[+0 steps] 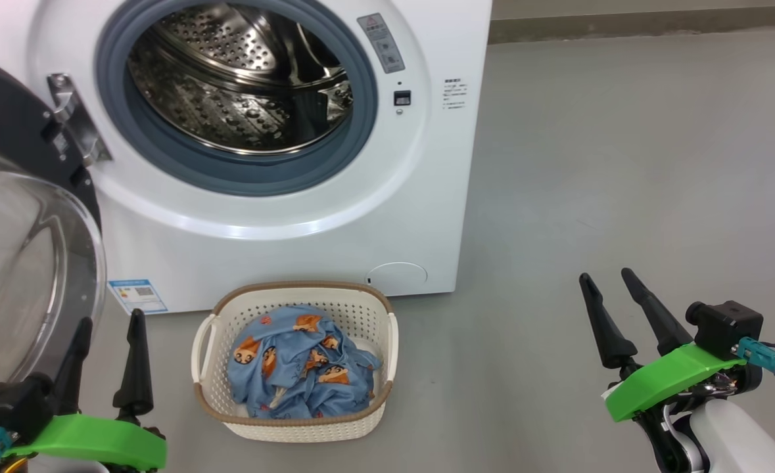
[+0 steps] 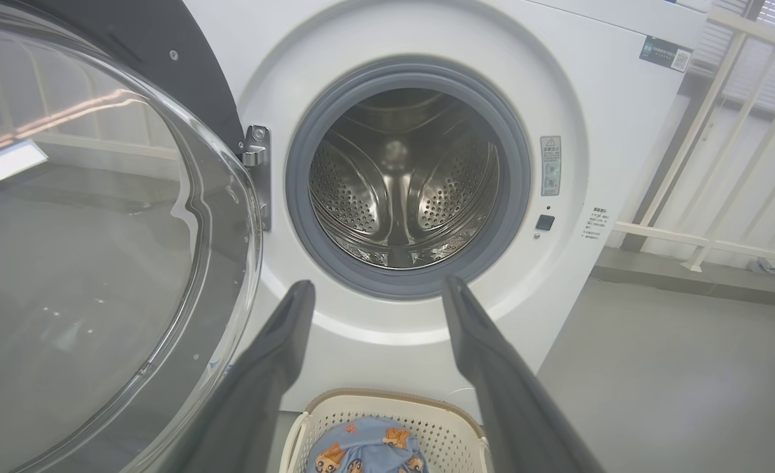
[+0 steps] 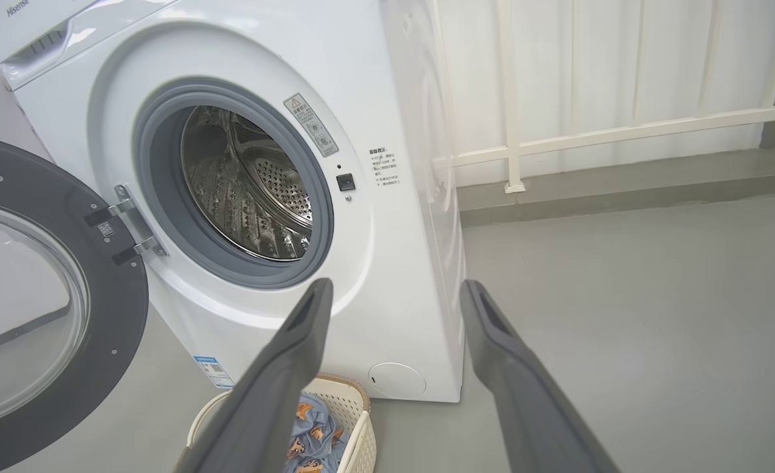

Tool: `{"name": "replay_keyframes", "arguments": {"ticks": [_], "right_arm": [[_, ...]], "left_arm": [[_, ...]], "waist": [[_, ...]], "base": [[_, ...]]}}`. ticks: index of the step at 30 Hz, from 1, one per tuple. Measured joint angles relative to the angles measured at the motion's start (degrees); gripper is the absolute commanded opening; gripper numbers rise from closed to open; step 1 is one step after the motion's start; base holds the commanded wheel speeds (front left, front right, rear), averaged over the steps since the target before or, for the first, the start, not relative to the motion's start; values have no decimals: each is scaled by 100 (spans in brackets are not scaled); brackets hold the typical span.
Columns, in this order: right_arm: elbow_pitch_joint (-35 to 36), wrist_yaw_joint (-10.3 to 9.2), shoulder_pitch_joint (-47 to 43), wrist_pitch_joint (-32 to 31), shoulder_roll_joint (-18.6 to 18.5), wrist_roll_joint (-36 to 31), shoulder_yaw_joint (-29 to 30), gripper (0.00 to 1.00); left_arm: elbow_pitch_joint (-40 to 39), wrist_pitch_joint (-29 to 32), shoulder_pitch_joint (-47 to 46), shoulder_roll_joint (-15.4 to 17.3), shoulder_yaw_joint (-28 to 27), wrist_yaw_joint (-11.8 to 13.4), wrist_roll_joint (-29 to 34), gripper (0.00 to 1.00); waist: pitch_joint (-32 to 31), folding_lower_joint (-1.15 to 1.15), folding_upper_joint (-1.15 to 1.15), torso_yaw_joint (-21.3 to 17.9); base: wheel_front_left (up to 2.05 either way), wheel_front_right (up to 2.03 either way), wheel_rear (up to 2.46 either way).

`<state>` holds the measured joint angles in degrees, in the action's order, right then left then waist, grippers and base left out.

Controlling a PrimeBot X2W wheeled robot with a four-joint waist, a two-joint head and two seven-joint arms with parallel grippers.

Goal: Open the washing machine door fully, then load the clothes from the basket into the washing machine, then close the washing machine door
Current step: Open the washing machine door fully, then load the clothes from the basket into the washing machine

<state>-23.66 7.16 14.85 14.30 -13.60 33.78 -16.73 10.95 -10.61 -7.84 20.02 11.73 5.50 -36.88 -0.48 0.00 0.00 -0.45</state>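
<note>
The left pincer [image 1: 111, 318] and right pincer [image 1: 605, 274] are wide open and empty. The basket [image 1: 308, 287] with the clothes [image 1: 295, 368] sits on the floor between them, at 3 o'clock of the left and 8 o'clock of the right, touching neither. The door [image 1: 6, 112] stands open at 10 o'clock of the left.

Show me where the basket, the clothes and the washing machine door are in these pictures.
basket [image 1: 295, 430]: head view, on its cream front wall, below the brown rim.
clothes [image 1: 295, 368]: head view, on the blue printed fabric mid-pile.
washing machine door [image 3: 117, 315]: right wrist view, on the black rim beside the glass.
</note>
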Motion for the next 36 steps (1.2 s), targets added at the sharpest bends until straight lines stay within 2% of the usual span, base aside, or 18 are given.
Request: {"name": "replay_keyframes", "arguments": {"ticks": [6,36], "right_arm": [[29,0,69,0,-85,-1,0,100],[41,0,118,0,-92,-167,66,100]], "left_arm": [[-8,-58,25,-2,8,-92,-46,100],[18,-186,119,-37,148,-90,-26,100]], "waist": [[11,0,0,-109],[-15,0,0,-16]], "base": [[0,0,0],[0,0,0]]}}
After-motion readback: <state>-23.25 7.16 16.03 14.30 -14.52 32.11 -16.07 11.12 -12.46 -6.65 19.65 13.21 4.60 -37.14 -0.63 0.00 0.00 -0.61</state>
